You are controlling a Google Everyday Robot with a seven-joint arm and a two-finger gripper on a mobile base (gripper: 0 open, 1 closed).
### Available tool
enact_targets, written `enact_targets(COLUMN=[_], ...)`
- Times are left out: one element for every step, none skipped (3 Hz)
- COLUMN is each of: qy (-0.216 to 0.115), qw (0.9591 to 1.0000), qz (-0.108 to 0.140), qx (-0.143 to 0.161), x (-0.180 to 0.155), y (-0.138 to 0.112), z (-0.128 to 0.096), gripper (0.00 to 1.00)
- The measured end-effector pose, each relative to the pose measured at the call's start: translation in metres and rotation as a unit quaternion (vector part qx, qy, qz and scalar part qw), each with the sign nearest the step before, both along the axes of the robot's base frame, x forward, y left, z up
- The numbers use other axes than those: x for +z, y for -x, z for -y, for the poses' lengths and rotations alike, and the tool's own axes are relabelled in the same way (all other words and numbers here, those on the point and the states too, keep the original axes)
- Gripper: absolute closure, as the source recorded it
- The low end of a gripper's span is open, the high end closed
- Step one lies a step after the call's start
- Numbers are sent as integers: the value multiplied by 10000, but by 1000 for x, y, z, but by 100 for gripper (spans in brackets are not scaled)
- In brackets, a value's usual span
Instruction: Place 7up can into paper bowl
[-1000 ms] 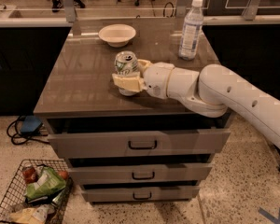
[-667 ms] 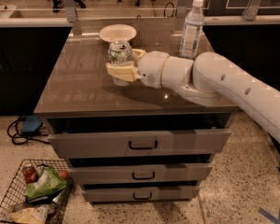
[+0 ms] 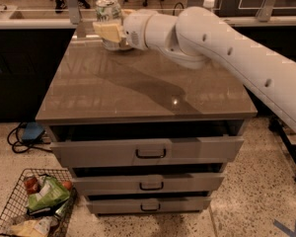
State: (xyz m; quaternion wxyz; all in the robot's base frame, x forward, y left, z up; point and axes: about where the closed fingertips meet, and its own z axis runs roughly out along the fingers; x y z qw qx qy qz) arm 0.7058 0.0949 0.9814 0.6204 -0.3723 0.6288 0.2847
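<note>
My gripper [image 3: 108, 26] is shut on the 7up can [image 3: 108, 9], a white and green can held upright at the far left of the tabletop [image 3: 138, 88]. A cream finger pad [image 3: 106, 32] presses on the can's front. The can hangs in the air in front of the paper bowl [image 3: 111, 46]. Only a pale strip of the bowl shows below the can. The rest of it is hidden by the can and the gripper. The can does not touch the bowl.
The white arm [image 3: 227, 48] reaches in from the right across the back of the table. A bottle's white cap [image 3: 208, 3] shows behind it. Drawers [image 3: 150, 152] sit below the tabletop. A wire basket [image 3: 34, 204] with snack bags stands on the floor at left.
The gripper has lifted the can off the table and carried it back and left, to in front of the bowl. The table still looks the same in the view.
</note>
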Motion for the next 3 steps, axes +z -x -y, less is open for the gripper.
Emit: enact_targets(qy=[-122,-192,-104], qw=[9987,9971,9935], qz=[-164,-448,-729], qx=[-468,-579,-867], x=[28,21,-4], y=[-61,-102,-150], z=[-28,-64,-72], gripper=[100,100,100])
